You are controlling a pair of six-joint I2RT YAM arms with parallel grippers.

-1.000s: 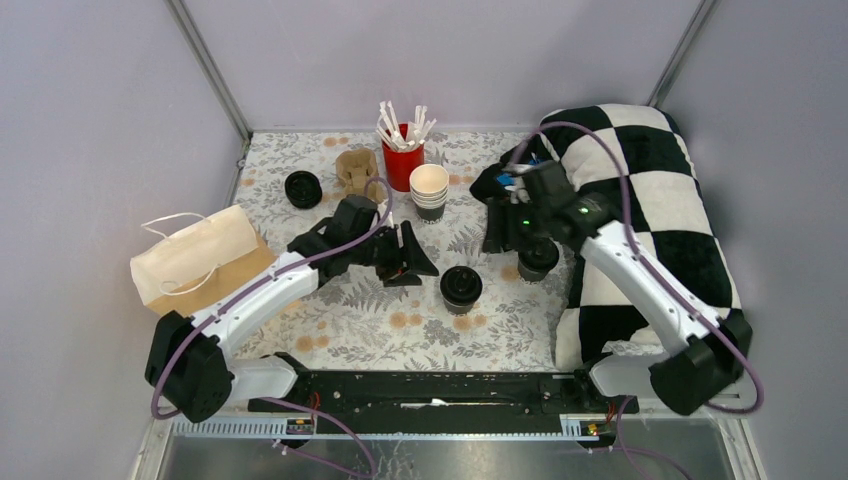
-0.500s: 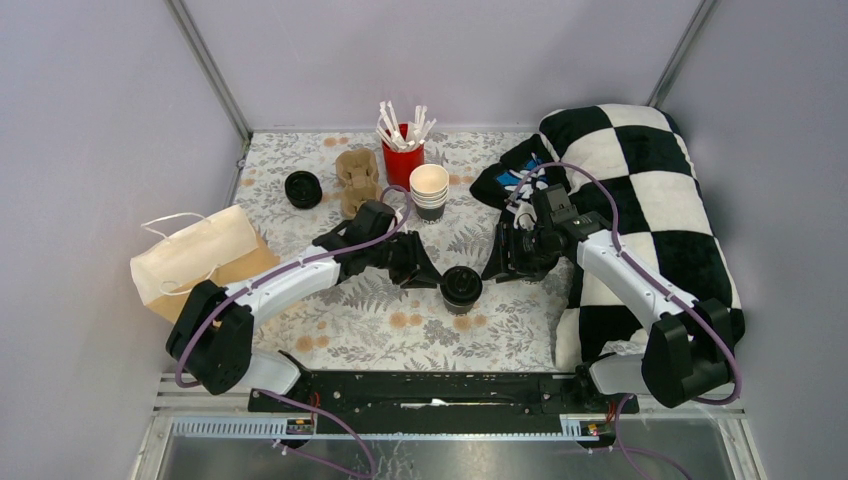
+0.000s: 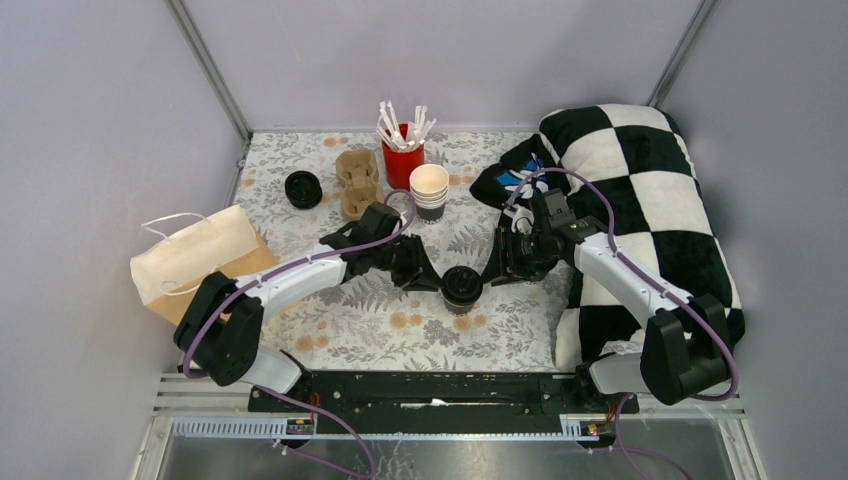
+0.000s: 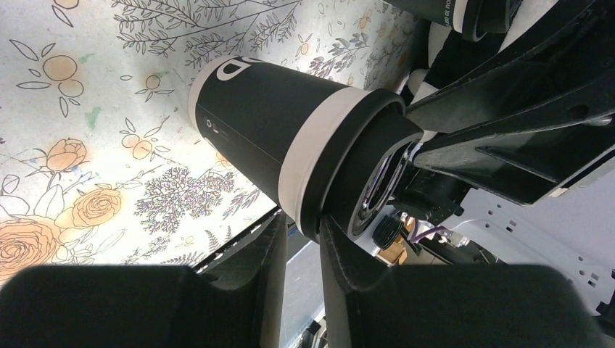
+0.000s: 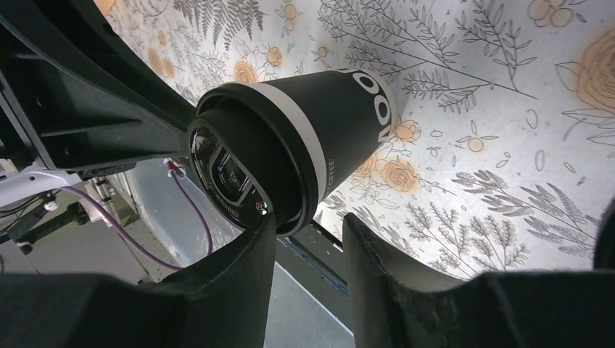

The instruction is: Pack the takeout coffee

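- Takeout cup [image 4: 254,119]: matt black wall, looks like paper, smooth, w/ a white band.
- Its lid [image 5: 228,174]: black plastic, glossy, catching reflections right now.
- Left gripper [image 4: 303,233] & right gripper [image 5: 308,226]: fingers matt black plastic.
- Table cover [image 3: 400,325]: smooth floral-print sheet, low sheen.
- Paper bag [image 3: 200,262]: tan paper, matt, creased.
- Cup carrier [image 3: 356,182]: rough brown pulp cardboard.
- Pillow [image 3: 660,190]: soft checked cloth, matt.

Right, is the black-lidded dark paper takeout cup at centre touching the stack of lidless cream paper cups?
Apart. The top view shows floral tablecloth between the lidded cup and the cream stack.
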